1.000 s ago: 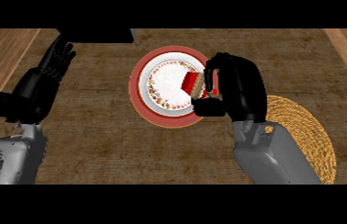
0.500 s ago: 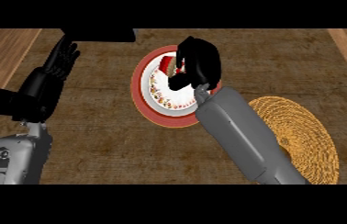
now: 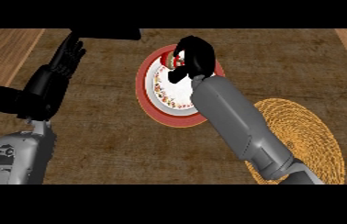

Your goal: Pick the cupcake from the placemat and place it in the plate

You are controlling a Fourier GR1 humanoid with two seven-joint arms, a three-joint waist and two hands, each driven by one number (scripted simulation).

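Brown counter (image 3: 108,140), right hand (image 3: 195,58) fingers curled round cupcake (image 3: 177,61), over plate (image 3: 157,87)

**A:** What lies under everything?

**B:** A brown counter (image 3: 108,140) with a wood-grained surface fills most of the view.

**A:** Anything else?

**B:** A strip of lighter wood (image 3: 17,51) runs along the far left, and a dark block (image 3: 105,33) sits at the far edge.

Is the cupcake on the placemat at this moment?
No, the right hand holds the cupcake over the plate; the placemat lies bare.
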